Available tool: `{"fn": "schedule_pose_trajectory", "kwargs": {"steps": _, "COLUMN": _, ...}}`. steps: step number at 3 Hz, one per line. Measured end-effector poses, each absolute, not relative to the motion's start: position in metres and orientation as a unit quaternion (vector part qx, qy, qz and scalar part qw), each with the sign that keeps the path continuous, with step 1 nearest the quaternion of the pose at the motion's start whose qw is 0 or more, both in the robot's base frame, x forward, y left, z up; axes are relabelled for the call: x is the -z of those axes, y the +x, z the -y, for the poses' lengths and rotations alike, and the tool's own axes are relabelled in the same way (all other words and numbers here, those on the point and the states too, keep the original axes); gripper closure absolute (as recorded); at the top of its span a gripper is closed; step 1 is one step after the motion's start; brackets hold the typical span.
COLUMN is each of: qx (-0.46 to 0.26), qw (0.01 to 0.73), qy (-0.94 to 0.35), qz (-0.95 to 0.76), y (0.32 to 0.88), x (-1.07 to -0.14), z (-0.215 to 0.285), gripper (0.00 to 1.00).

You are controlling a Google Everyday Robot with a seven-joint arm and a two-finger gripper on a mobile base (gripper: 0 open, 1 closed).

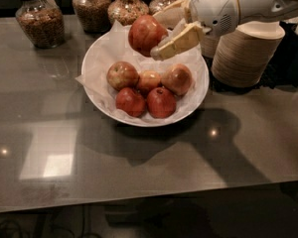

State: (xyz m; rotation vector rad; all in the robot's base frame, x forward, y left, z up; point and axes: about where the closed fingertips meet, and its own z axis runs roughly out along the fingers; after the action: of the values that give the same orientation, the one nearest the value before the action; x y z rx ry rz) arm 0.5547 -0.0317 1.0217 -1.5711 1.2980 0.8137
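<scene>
A red apple (146, 34) hangs above the far side of a white bowl (97, 100), held between the two cream fingers of my gripper (165, 29), which reaches in from the upper right. The gripper is shut on that apple. Below it, inside the paper-lined bowl, lie several more apples (149, 89), red and yellowish. The white arm body (238, 4) sits above the right rim of the bowl.
Several glass jars (35, 19) of grains stand along the back of the grey table (139, 167). A stack of paper bowls (248, 51) stands just right of the white bowl. The table's front edge runs along the bottom.
</scene>
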Motion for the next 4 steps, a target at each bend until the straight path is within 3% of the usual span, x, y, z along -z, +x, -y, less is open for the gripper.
{"fn": "schedule_pose_trajectory", "kwargs": {"steps": 3, "qx": -0.33, "qw": 0.456, "qy": -0.637, "qz": -0.526, "y": 0.5547, "x": -1.0217, "z": 0.0316, "gripper": 0.11}}
{"fn": "schedule_pose_trajectory", "kwargs": {"steps": 4, "qx": -0.33, "qw": 0.456, "qy": -0.637, "qz": -0.526, "y": 0.5547, "x": -1.0217, "z": 0.0316, "gripper": 0.0}}
